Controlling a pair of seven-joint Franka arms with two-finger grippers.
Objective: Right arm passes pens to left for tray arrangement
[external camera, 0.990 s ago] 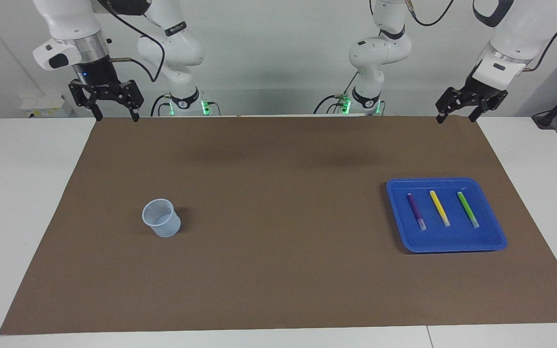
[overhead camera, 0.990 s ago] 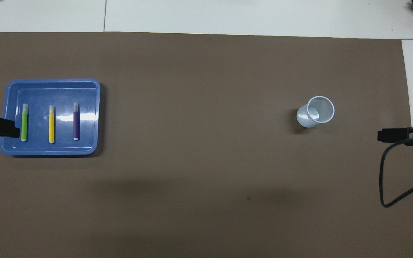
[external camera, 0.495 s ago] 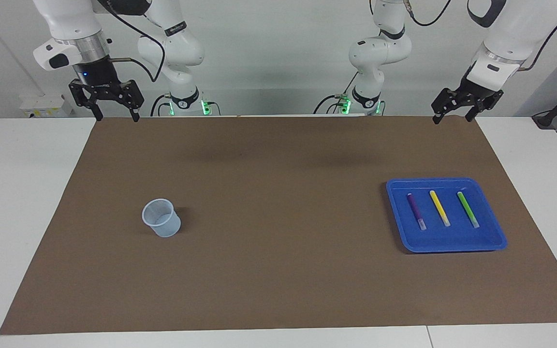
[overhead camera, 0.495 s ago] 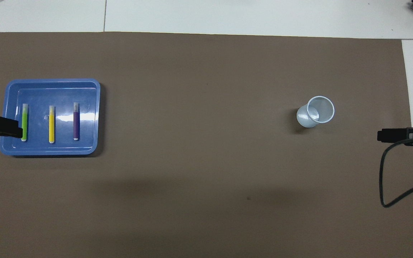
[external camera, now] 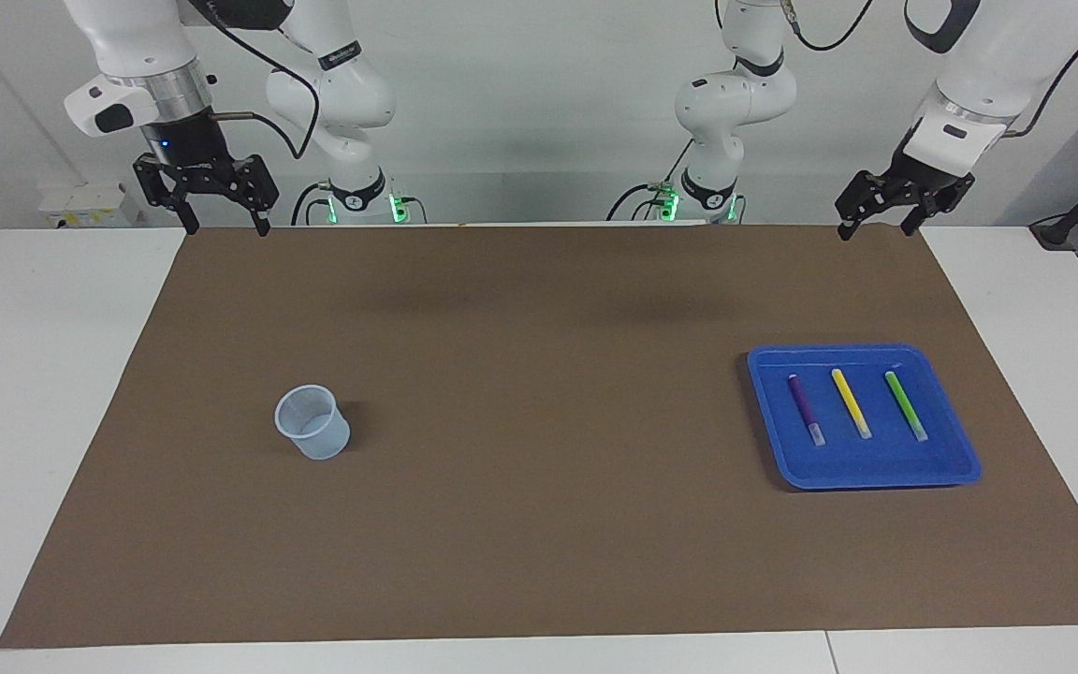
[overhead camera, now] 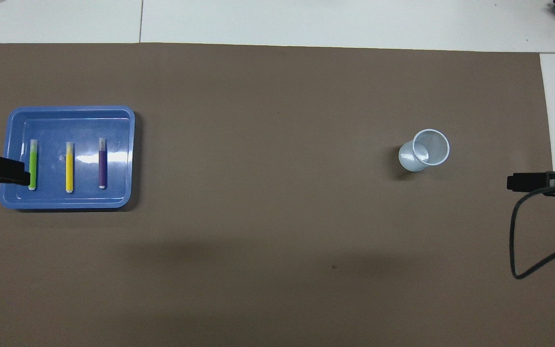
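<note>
On the brown mat [external camera: 539, 524], toward the left arm's end, sits the blue tray [external camera: 876, 473], shallow, raised rim. In it three pens lie side by side, apart: purple [external camera: 804, 404], yellow [external camera: 849, 401], green [external camera: 904, 402], pale ends pointing away from the robots. Translucent cup [external camera: 313, 423] stands toward the right arm's end. Left gripper [external camera: 876, 227] and right gripper [external camera: 225, 225] hang raised over the mat's robot-side edge, fingers spread, holding nothing. Since a second ago the left gripper has drawn slightly inward; pens, tray, cup unmoved.

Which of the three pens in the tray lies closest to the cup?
The purple pen. It lies at the cup end of the row; the yellow pen is in the middle, the green pen outermost.
</note>
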